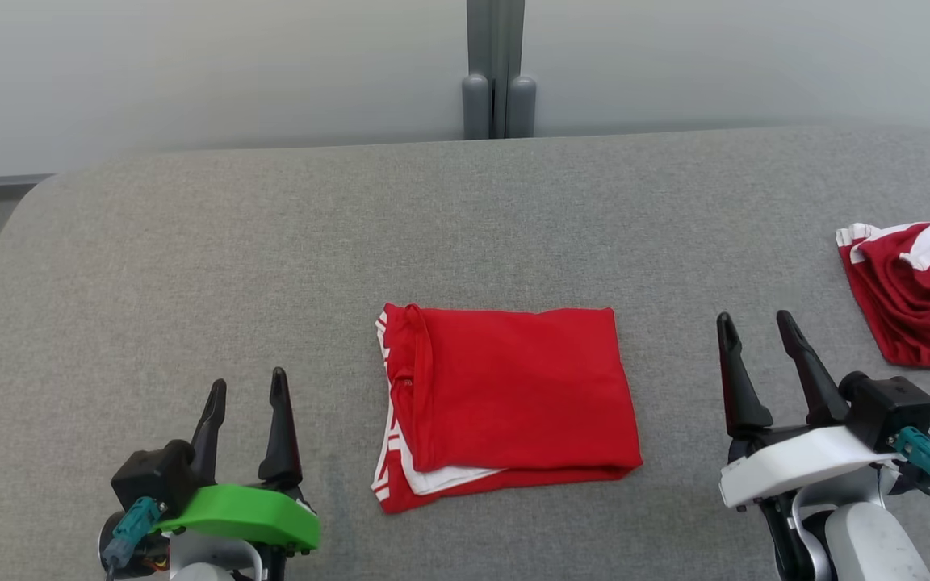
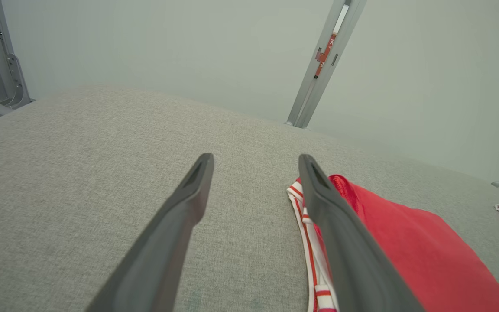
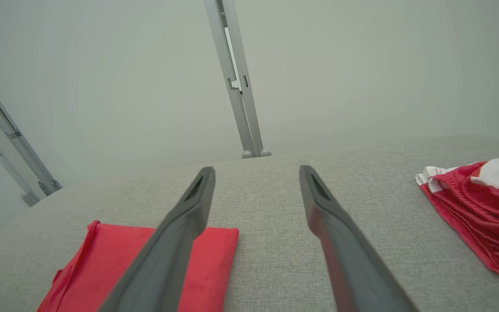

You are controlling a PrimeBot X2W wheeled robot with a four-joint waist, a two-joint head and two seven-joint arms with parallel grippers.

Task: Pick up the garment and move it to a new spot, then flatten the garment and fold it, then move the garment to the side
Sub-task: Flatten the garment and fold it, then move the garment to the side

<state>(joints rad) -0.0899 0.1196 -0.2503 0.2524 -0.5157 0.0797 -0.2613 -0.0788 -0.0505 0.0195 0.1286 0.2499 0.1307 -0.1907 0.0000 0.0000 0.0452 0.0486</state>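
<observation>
A red garment [image 1: 505, 395] with white-striped trim lies folded into a rectangle at the middle of the grey table [image 1: 271, 242]. My left gripper [image 1: 246, 387] stands open at the lower left, apart from the garment's left edge, nothing between its fingers. On the other side my right gripper [image 1: 756, 321] is open too, clear of the garment's right edge. The left wrist view has the garment [image 2: 405, 242] just right of the left gripper [image 2: 256, 159]. In the right wrist view the garment [image 3: 115, 260] lies at lower left, partly behind the left finger of the right gripper [image 3: 256, 171].
A second, darker red and white garment [image 1: 925, 290] lies crumpled at the table's right edge, also seen as a heap [image 3: 479, 212] in the right wrist view. A grey post [image 1: 497, 73] stands behind the table's far edge against a pale wall.
</observation>
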